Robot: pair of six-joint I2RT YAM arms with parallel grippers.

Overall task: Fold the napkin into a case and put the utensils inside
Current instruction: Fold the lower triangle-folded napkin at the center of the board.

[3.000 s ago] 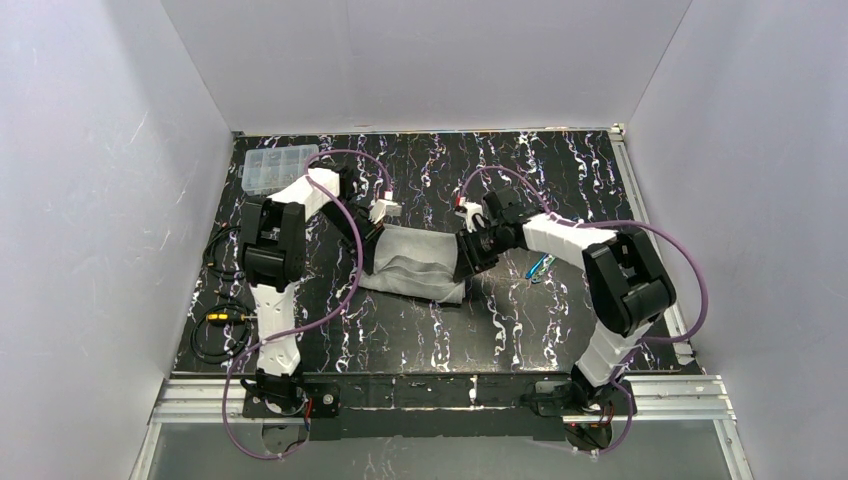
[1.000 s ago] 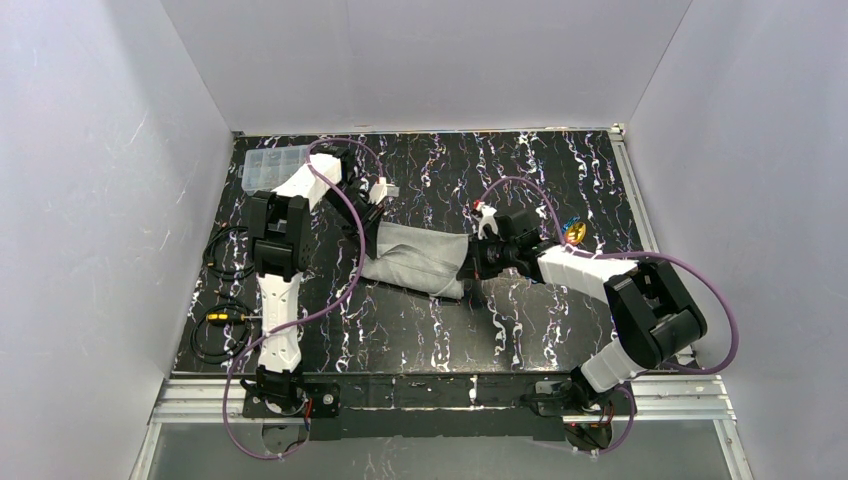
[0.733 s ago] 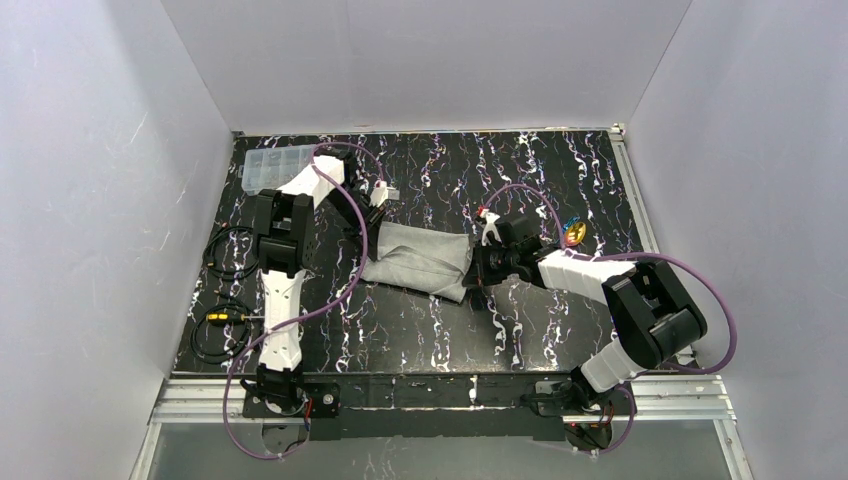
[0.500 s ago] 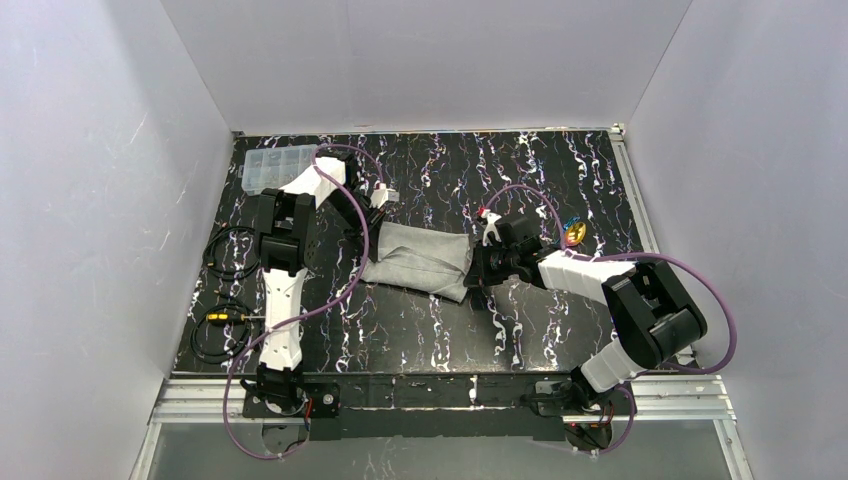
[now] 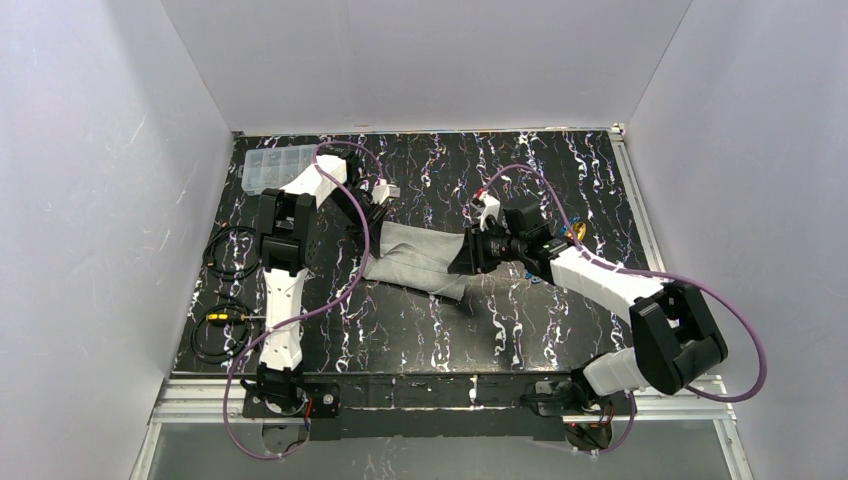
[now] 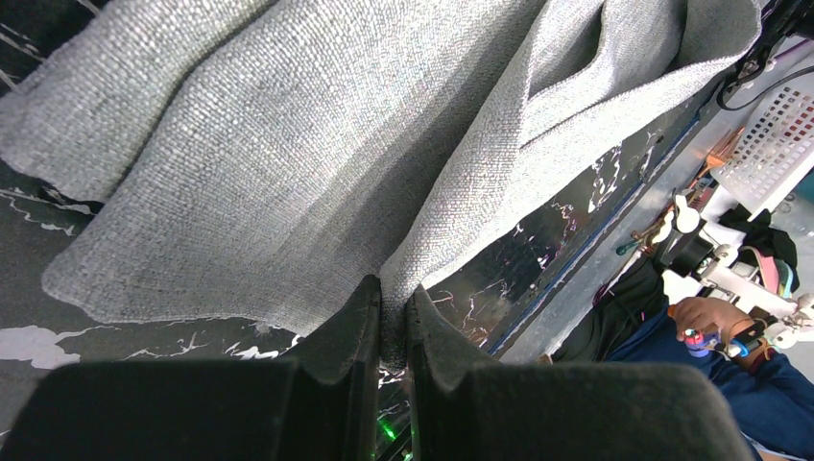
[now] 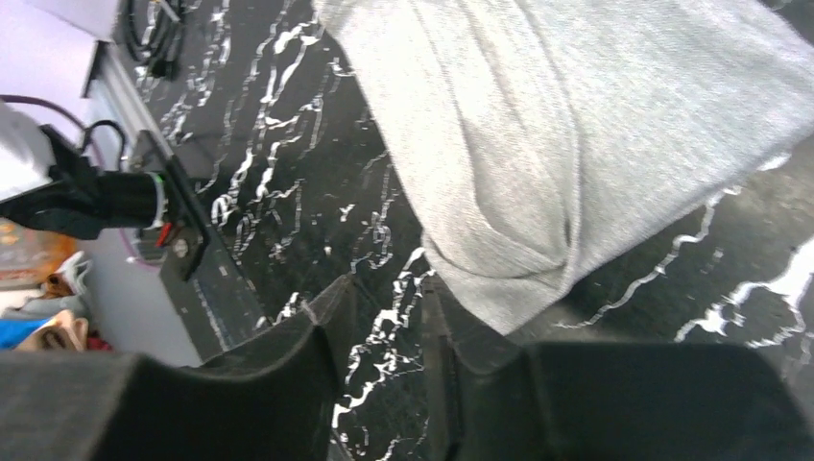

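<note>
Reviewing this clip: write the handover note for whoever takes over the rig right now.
The left gripper is shut on the left end of the napkin.
The right gripper is open and empty, just off the napkin's right end.
The napkin lies mid-table as a rumpled, layered strip.
The utensils are on the table right of the napkin, mostly hidden behind the right arm. None are inside.
Done: rough folds. Left: finish folding, then slide the utensils in.

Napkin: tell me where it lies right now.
In the top view the napkin lies on the table between the grippers: the left gripper pinches its left end, the right gripper stands open at its right end.
</note>
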